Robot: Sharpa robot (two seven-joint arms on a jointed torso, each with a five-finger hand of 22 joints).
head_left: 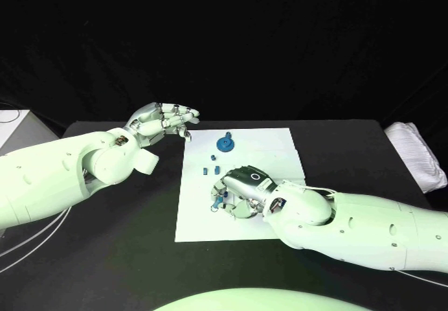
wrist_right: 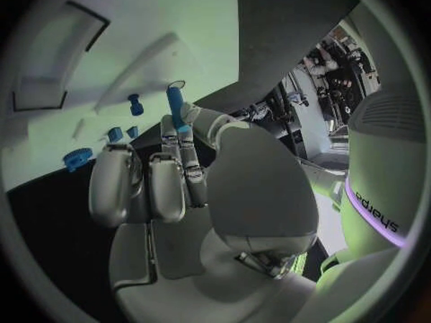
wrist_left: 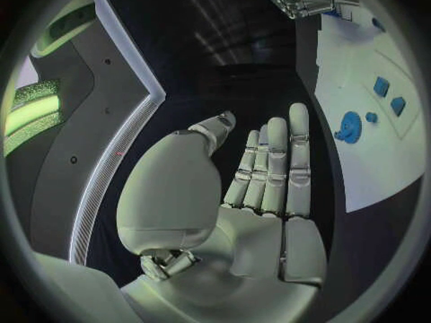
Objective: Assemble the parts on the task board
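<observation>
Nearest, right hand (head_left: pixel 238 194): lower centre of frame, well above the task board (head_left: pixel 280 223), pinching a slim blue peg (wrist_right: pixel 175 108).
Parts: round blue gear (head_left: pixel 225 142) and small blocks (head_left: pixel 205 171) lie loose; assembly looks barely begun.
Left hand (head_left: pixel 164 120): upper left, raised, fingers straight, holding nothing.
Obstruction: right hand hides nearby parts.

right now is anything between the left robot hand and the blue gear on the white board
Nothing visible. The left robot hand hovers empty off the white board's far left corner, and the blue gear lies just beside it with bare board between. The right robot hand works nearer the robot.
</observation>
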